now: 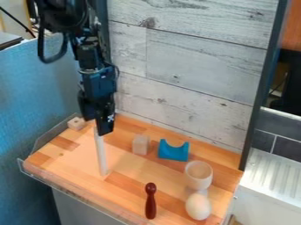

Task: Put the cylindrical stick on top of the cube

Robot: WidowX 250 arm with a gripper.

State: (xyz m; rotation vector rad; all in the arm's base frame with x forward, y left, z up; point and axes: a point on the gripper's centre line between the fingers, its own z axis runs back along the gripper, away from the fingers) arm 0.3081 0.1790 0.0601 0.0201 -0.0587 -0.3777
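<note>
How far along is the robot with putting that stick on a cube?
Done: the open gripper has reached the top of the pale stick. In hand: nothing yet. Left: both the middle block and left block have bare tops, so it probably must still grasp the stick, bring it over one, lower it and let go.

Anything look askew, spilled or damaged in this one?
Nothing stands out. The white stick is close to upright at the gripper, the wooden cube and notched blue block beside it sit flat, and I see no spill or breakage.
</note>
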